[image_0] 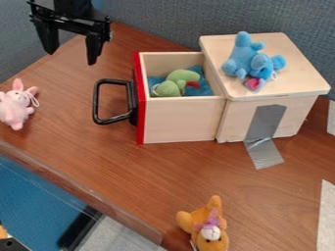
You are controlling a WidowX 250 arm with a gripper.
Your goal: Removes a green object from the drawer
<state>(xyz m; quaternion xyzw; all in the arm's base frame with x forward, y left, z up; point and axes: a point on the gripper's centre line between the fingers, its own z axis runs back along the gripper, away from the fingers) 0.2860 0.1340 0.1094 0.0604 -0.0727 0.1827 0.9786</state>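
A pink plush rabbit (14, 105) is seen at the far left, laid on the brown wooden desk (98, 162). To its right and farther back, the claw (71, 58) is hung in the upper left, pointed downward, with its two fingers held well apart; the claw is open. Next, a black handle (97, 102) is found, fixed to the red front (139, 112) of a pale wooden drawer (180, 121). The drawer has been left pulled out, and inside it the green plush toy (171, 86) is held, laid on a blue cloth (205, 89), with a small red part (193, 85) seen at its right side. Near the bottom edge, well apart from the drawer, an orange plush toy (196, 219) with a white face and a purple bit is placed. The drawer is joined on its right by a wooden box (298, 73), on whose lid a blue plush elephant (245, 58) is set. Grey tape (265, 122) is stuck down the box's front and onto the desk. At the right edge, two pale strips (325, 215) are seen.
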